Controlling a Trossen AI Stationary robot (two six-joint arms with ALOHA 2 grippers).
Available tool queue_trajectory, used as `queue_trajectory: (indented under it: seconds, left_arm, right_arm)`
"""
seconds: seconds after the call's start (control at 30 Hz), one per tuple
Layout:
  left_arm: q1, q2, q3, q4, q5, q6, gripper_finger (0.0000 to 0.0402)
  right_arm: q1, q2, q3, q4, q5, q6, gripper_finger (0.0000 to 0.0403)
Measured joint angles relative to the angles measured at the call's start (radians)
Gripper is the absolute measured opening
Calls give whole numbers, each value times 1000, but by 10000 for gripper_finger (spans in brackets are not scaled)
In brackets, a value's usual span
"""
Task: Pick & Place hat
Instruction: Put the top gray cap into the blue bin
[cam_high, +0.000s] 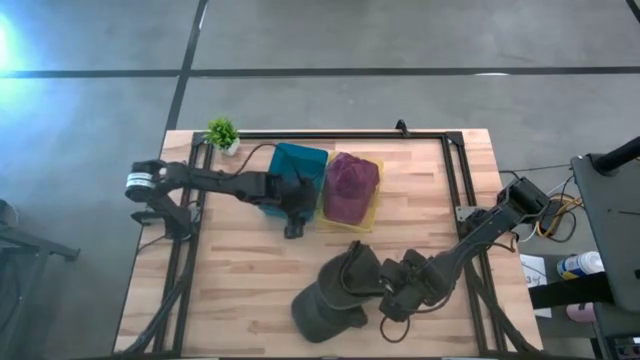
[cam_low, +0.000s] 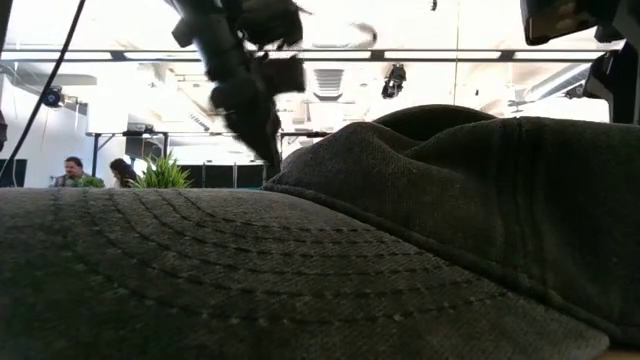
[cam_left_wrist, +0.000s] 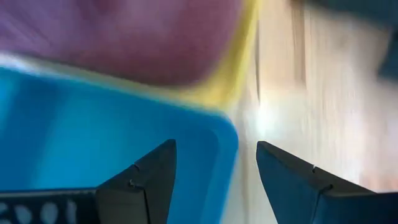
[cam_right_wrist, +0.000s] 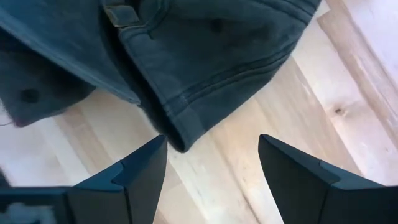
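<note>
the dark grey hat (cam_high: 335, 290) lies loose on the wooden table (cam_high: 240, 290) at about six o'clock, brim toward the low camera. the right gripper (cam_high: 392, 300) sits just at its three o'clock side, jaws wide and empty, the back edge between them, probably lined up to pinch it. the left gripper (cam_high: 293, 215) moves with jaws apart over the blue bin (cam_high: 298, 160), beside a maroon hat (cam_high: 350, 185) on a yellow tray (cam_high: 368, 215), likely the drop spot.

Dark hat (cam_low: 330, 260) perhaps hides the whole table, low view.
</note>
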Motion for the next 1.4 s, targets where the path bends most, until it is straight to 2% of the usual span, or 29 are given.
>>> queue_trajectory:
  seconds: [0.1, 0.47, 0.93, 1.17, 1.3, 1.4]
  left_arm:
    - [-3, 1, -22, -17, 38, 0, 216]
    - [-11, 130, -54, 207, 45, -10, 216]
    - [34, 266, 144, 248, 34, 25, 216]
    - [38, 226, 172, 83, 42, -20, 216]
    - [-6, 183, 170, 40, 45, -94, 216]
    - [-61, 131, 170, 49, 45, -119, 216]
  right_arm:
    - [0, 0, -10, -1, 6, -1, 247]
    - [0, 0, -22, 6, 8, -1, 247]
    - [0, 0, -5, 11, 8, 3, 247]
    - [2, 0, -5, 31, -21, -72, 247]
    - [2, 0, -6, 108, -73, -174, 247]
    - [3, 1, -12, 150, -74, -241, 247]
